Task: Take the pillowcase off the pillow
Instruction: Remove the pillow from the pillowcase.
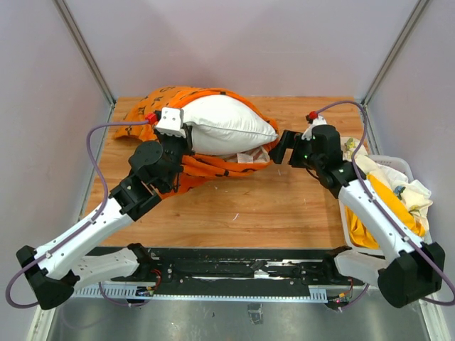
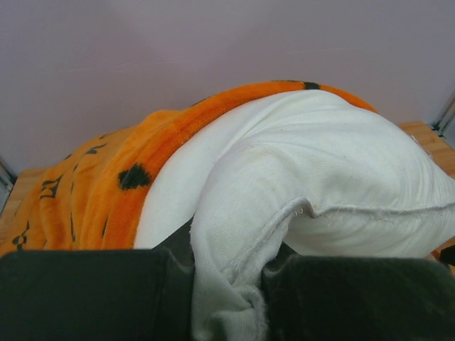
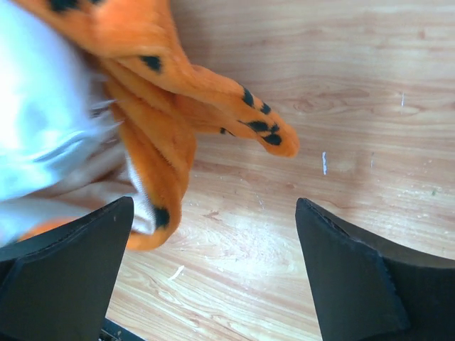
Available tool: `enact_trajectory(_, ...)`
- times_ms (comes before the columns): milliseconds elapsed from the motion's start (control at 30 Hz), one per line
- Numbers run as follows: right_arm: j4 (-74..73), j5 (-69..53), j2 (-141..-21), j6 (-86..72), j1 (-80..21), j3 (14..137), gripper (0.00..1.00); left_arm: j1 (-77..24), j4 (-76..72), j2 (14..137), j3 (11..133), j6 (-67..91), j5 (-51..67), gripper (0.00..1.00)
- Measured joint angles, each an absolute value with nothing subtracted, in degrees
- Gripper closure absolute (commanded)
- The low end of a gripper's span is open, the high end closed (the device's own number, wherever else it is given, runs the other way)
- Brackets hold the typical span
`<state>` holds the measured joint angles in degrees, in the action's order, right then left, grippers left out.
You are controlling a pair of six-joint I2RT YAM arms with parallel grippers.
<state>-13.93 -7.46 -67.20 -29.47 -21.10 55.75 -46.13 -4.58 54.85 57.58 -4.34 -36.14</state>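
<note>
We see a bright orange, soft fabric pillowcase [image 1: 213,168] printed with scattered black motifs and spots. The plump rectangular cloth pillow [image 1: 227,124] is plain white, with no pattern. The flat wooden tabletop [image 1: 249,206] is light honey brown, streaked with grain and a few pale flecks. The left claw [image 2: 227,302] and right claw [image 3: 213,284] are matte black. Along the tabletop's right edge, a whitish plastic bin [image 1: 395,159] shows a yellow cloth [image 1: 391,199] and a cream cloth [image 1: 421,195].
</note>
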Motion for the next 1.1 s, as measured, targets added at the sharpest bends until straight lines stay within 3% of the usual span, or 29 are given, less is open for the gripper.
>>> enact_trajectory(333,-7.9,-7.5,-55.9,-29.2,-21.1,51.6,0.02,-44.5,-2.3,58.7,61.1,-2.1,-33.5,1.0)
enact_trajectory(733,-5.5,-11.5,-62.4,-32.4,-18.1,51.5,0.0,-43.0,-0.1,59.0,62.0,-0.8,-28.3,1.0)
enact_trajectory(1100,0.2,-16.0,-66.1,-37.6,-14.8,51.1,0.11,-41.6,1.0,54.4,59.5,-1.6,-13.1,1.0)
